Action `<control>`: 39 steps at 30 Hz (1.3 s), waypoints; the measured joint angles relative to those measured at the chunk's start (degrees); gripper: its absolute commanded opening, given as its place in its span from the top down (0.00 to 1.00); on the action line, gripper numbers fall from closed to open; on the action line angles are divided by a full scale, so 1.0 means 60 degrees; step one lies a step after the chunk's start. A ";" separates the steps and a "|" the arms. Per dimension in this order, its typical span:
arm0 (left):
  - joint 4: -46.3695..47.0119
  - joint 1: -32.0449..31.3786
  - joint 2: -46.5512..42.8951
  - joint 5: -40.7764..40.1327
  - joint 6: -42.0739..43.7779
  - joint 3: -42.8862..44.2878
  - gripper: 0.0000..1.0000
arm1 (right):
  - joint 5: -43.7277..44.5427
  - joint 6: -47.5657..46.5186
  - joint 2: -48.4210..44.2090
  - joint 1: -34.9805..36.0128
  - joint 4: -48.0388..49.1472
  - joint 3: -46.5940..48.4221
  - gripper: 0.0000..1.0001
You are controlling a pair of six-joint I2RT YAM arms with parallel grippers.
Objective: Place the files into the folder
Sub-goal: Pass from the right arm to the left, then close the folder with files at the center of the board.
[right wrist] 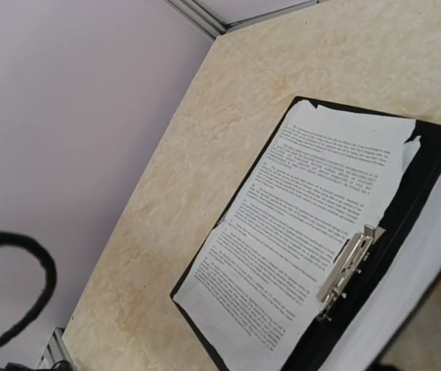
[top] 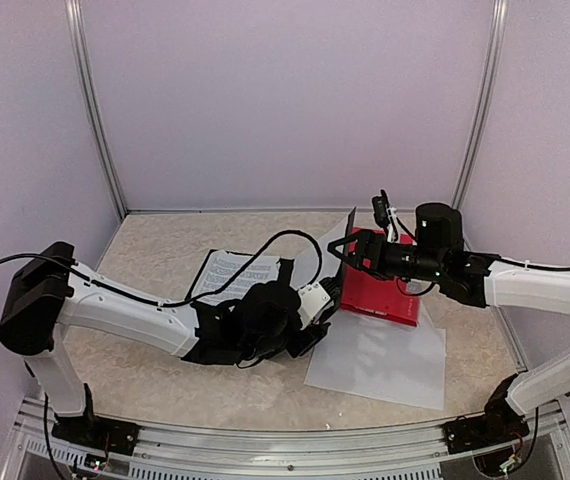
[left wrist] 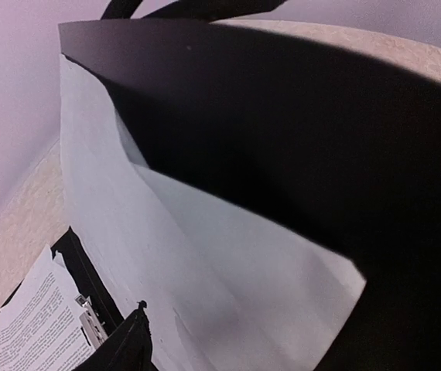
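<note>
The folder lies open in the middle of the table. Its cover (top: 380,290) stands tilted up, and its black inside (left wrist: 282,116) fills the top of the left wrist view. My right gripper (top: 350,245) is open by the cover's top edge; its fingers do not show in its own view. A printed sheet (top: 227,272) (right wrist: 313,232) lies on the folder's left half beside the metal clip (right wrist: 348,267). A blank white sheet (top: 385,365) (left wrist: 205,270) reaches under the raised cover. My left gripper (top: 315,318) is at that sheet's left edge, open. Only one finger (left wrist: 131,340) shows; the sheet hides the other.
Pale walls with metal posts (top: 95,120) close the table at the back and sides. A black cable (top: 285,240) loops over the left arm and shows again in the right wrist view (right wrist: 19,294). An aluminium rail (top: 265,440) runs along the near edge.
</note>
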 measured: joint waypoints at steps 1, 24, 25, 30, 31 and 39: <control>0.0146 0.0000 -0.0022 -0.0164 -0.0040 -0.0025 0.45 | -0.0011 -0.0018 0.0004 0.0000 -0.0004 0.0004 0.17; -0.2528 0.0503 -0.2896 -0.3282 -0.6703 -0.1512 0.54 | 0.0331 -0.1268 0.0157 0.0007 -0.1381 0.1333 0.15; -0.2900 0.0550 -0.3096 -0.3348 -0.7136 -0.1636 0.53 | 0.0331 -0.1304 0.0200 0.0007 -0.1406 0.1381 0.16; -0.4860 0.0608 -0.3912 -0.3690 -0.9220 -0.1985 0.47 | 0.0273 -0.1464 0.0612 0.0007 -0.1417 0.1508 0.16; -0.5286 0.0608 -0.4062 -0.3741 -0.9672 -0.2051 0.43 | 0.0251 -0.1490 0.0729 0.0007 -0.1417 0.1523 0.15; -0.8754 0.0594 -0.4641 -0.4003 -1.2925 -0.2160 0.16 | 0.0033 -0.1647 0.1592 0.0018 -0.1406 0.1577 0.15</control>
